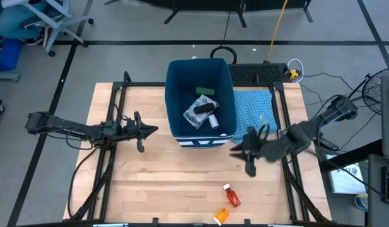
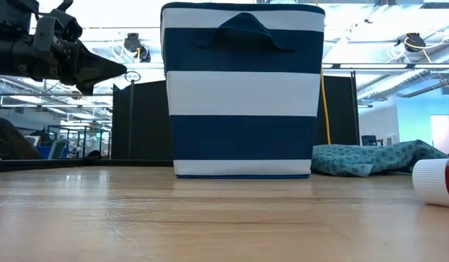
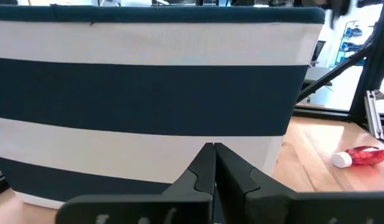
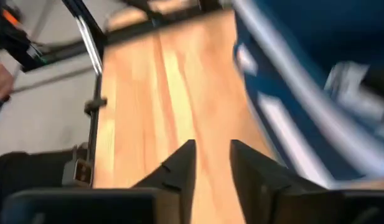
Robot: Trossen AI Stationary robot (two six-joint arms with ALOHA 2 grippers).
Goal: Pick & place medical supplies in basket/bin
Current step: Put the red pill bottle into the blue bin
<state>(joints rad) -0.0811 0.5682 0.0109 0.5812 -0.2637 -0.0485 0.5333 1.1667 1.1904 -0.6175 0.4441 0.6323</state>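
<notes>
The dark blue bin with white stripes [image 1: 200,135] stands at the table's far middle. In it lie a green flat box [image 1: 205,91], a white patterned packet [image 1: 195,114], a black oblong piece [image 1: 205,108] and a small white bottle [image 1: 214,122]. A red little bottle [image 1: 232,197] with a white cap and an orange one [image 1: 220,216] lie on the wood near the near edge. My left gripper [image 1: 155,130] is shut and hovers just left of the bin, pointing at its side [image 3: 148,93]. My right gripper [image 1: 233,150] is open and empty, above the table by the bin's near right corner.
A light blue patterned cloth [image 1: 254,107] lies to the right of the bin. Black frame rails [image 1: 112,151] run along the table's left and right sides. Bare wood [image 1: 175,183] spreads between the bin and the near edge. The red bottle also shows in the left wrist view [image 3: 360,155].
</notes>
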